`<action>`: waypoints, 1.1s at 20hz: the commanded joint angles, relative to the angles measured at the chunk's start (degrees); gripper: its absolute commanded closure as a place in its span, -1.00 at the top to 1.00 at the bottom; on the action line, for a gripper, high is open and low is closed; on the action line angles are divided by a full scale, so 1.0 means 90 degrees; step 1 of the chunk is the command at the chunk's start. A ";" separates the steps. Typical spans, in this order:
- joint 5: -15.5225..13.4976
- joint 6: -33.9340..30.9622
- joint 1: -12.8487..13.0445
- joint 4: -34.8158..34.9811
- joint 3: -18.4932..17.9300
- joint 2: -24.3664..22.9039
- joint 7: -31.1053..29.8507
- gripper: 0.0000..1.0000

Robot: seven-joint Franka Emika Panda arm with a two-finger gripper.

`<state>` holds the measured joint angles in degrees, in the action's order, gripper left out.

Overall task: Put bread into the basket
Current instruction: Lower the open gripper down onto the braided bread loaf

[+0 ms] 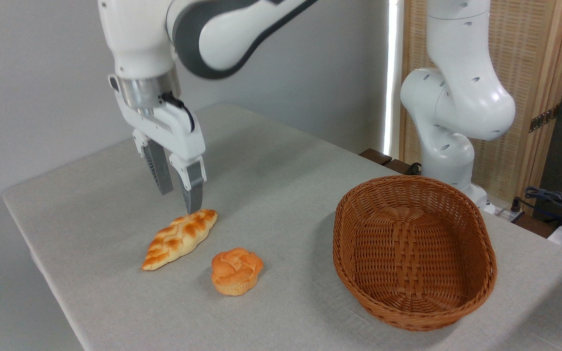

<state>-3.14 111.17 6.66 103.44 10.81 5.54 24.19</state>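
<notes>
Two breads: you have a long braided loaf and a small round knotted bun on the table (281,165), both out in the open on the grey cloth.
Bread: the loaf (179,239) lies flat on the left part of the table, slanted, its lower pointed end toward the near left edge and its upper end toward the back right. The crust is golden-orange with pale creases.
Bun: the knotted bun (236,271) sits just to the right of the loaf's lower half and a little nearer to you, close to it but not touching.
Basket: the basket (359,214) stands on the right part of the table, well apart from both breads. It is oval, reddish-brown wicker with deep sloping sides, and you can see straight down to its woven floor.
Gripper: your gripper (179,196) points down over the loaf's upper end. The two fingers stand parted with a clear gap between them, and nothing is held in that gap.
Fingers: the nearer finger (192,187) has its tip right at the top end of the loaf; from this angle you cannot tell whether it touches the crust or hangs just above it. The farther finger ends higher in the picture, behind and to the left.
Arm: the white arm (456,97) rises from its base behind the basket and reaches across the top of the view to the gripper.
</notes>
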 commanded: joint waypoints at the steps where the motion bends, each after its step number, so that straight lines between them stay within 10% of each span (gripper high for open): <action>1: -0.0032 0.0391 0.0110 0.0429 0.0020 0.0049 -0.0139 1.00; 22: 0.0095 0.0949 0.0139 0.0606 0.0205 0.0537 0.0347 1.00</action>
<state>-3.13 118.33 7.93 108.83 12.55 10.05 24.02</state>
